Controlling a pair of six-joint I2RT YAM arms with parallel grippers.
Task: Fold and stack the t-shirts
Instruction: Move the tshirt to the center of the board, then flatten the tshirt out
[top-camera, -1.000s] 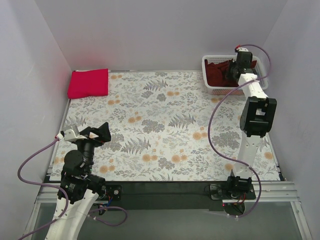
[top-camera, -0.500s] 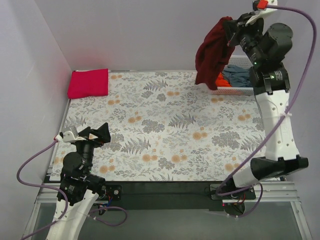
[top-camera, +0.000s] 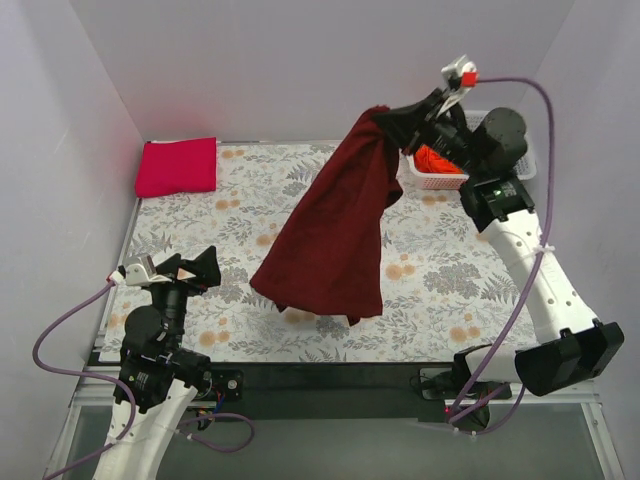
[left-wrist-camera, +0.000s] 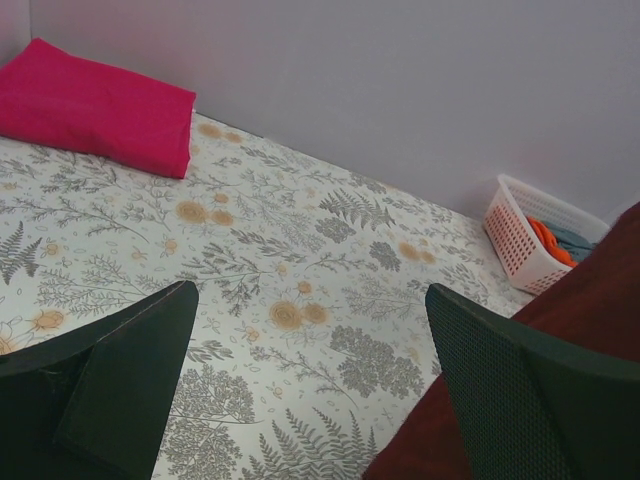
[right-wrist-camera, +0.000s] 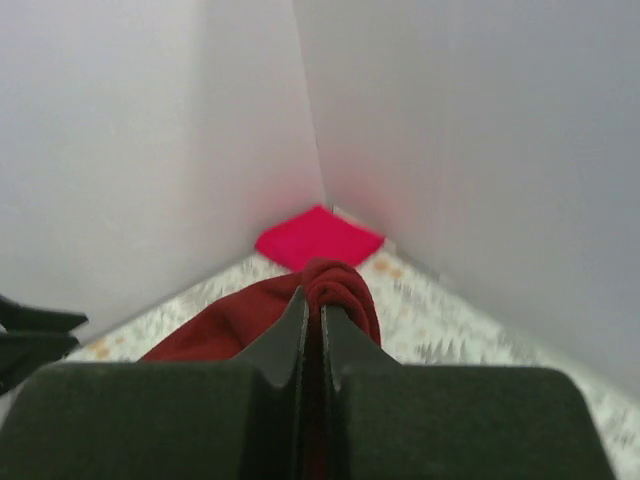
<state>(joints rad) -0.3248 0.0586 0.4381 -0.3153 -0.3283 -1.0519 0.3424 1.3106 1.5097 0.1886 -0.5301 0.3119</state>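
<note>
We count four t-shirts: one maroon t-shirt (top-camera: 335, 235) pinched by the right end effector (top-camera: 388, 118), one pink t-shirt (top-camera: 177, 166) at the surface's far-left corner, and two in one basket (left-wrist-camera: 510, 240). The left end effector (top-camera: 178, 268) is spread.

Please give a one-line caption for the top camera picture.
Right gripper holds a dark red t-shirt hanging over the flowered table; left gripper open and empty.

Four t-shirts, namely one maroon t-shirt (top-camera: 335, 235), one magenta t-shirt (top-camera: 178, 166), one orange t-shirt (top-camera: 432, 160) and one grey-blue t-shirt (left-wrist-camera: 580, 241); one white basket (left-wrist-camera: 512, 232); one floral table cloth (top-camera: 300, 195); two grippers, the left gripper (top-camera: 180, 268) and the right gripper (top-camera: 392, 117).
</note>
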